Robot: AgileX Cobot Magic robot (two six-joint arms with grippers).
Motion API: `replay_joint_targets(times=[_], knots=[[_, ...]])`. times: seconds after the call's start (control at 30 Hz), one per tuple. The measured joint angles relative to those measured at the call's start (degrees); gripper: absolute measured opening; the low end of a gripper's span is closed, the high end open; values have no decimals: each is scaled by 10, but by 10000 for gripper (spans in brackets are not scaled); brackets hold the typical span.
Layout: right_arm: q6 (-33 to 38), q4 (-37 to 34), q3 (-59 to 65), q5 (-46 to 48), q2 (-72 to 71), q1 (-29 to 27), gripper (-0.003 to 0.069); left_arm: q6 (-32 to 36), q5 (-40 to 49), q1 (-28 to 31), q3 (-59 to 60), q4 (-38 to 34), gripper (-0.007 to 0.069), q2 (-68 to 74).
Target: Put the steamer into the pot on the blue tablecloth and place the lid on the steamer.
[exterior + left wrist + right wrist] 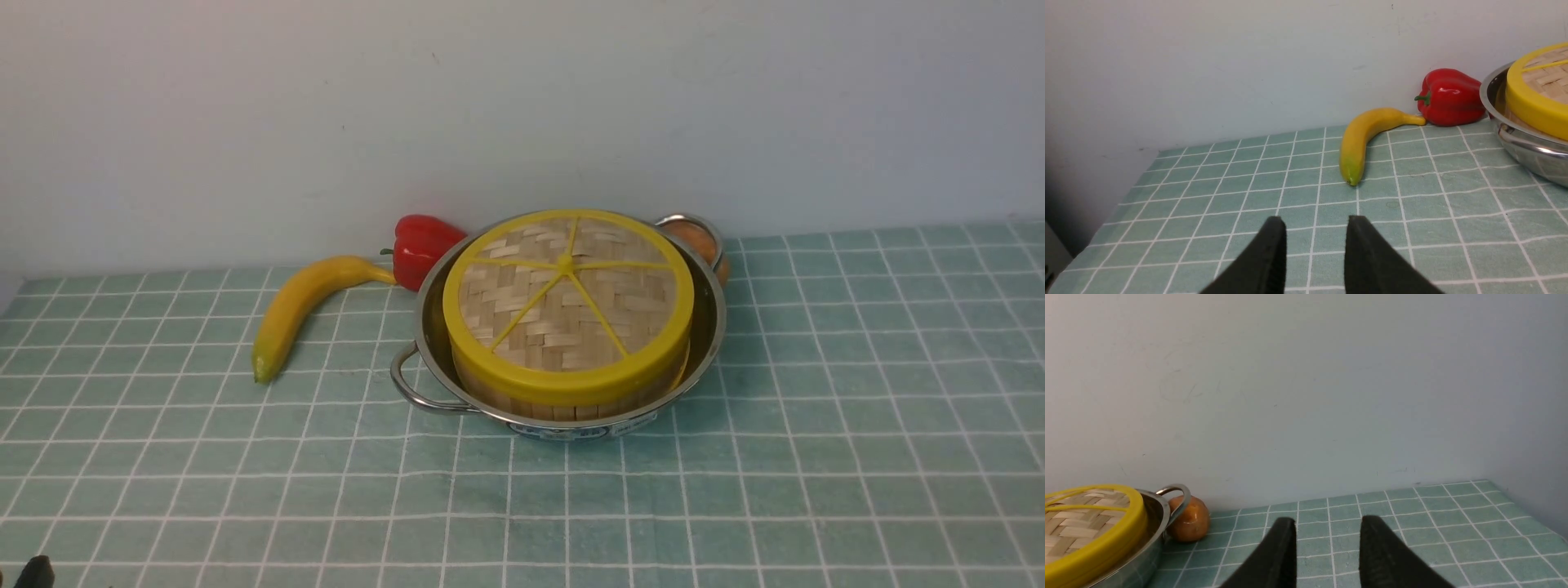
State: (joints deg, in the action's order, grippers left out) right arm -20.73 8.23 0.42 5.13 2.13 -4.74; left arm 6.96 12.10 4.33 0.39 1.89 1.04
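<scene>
The steel pot [709,325] stands on the blue tablecloth [816,457] near the back wall. Inside it sits the steamer [531,406], of which only a strip of slat wall shows. The lid [563,302] lies flat on the steamer and hides its contents. In the left wrist view my left gripper [1316,220] hovers open and empty over bare cloth, well short of the pot [1527,151]. My right gripper [1327,519] is also open with nothing between its fingers, off to the pot's [1143,555] other side. A dark tip [34,572] shows at the front view's lower left corner.
A yellow banana [298,306] lies left of the pot, with a red bell pepper [420,245] behind it against the wall. An orange round fruit [1188,524] rests behind the pot's far handle [694,224]. The cloth's edges show at the far left and far right.
</scene>
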Motion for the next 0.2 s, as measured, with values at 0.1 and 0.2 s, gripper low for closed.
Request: replay_joint_targets(times=[0.1,0.2], knots=[[0,0,0,0,0,0,240,1,0,0,0,0,209,0],[0,0,0,0,0,0,240,1,0,0,0,0,211,0]])
